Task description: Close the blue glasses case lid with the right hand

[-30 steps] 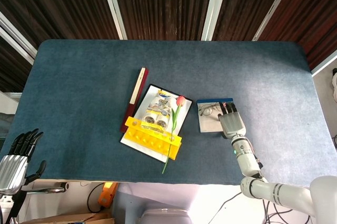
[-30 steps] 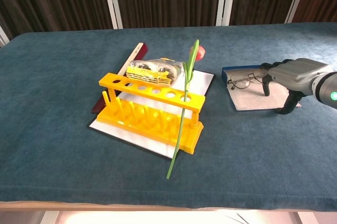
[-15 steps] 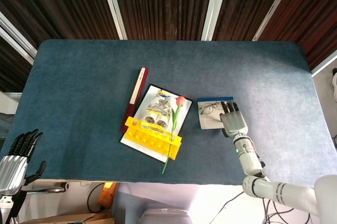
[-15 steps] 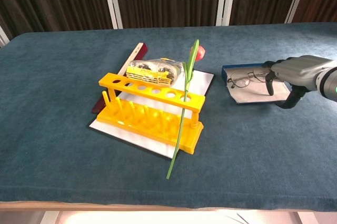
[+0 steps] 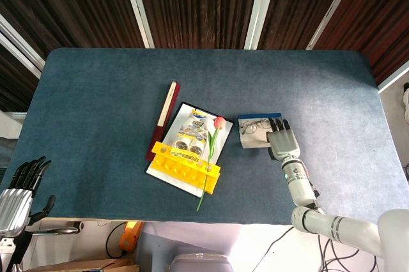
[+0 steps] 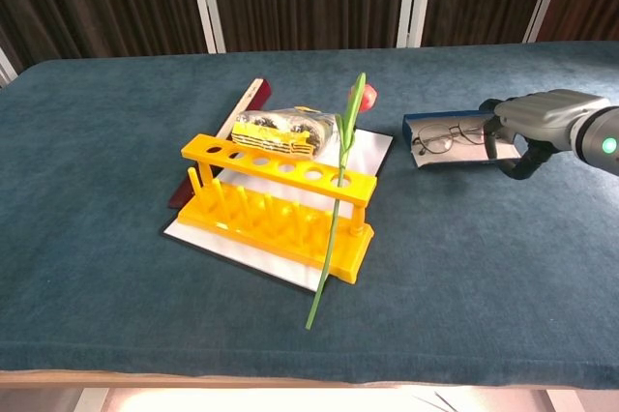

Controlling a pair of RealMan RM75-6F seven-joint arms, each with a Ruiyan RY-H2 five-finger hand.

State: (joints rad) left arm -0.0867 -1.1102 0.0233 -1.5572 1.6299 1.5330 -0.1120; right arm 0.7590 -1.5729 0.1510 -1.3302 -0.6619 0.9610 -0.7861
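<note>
Blue glasses case (image 5: 255, 133) (image 6: 447, 140): long axis 9-to-3, lid half raised, spectacles (image 6: 437, 139) inside. Right hand (image 5: 283, 142) (image 6: 540, 121) grips lid at 3 o'clock end. Left hand (image 5: 19, 192) open, idle.

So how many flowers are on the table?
1. A single tulip lies across the yellow rack, near the table's middle; its pink bloom is up by the snack bag. None seem hidden.
</note>
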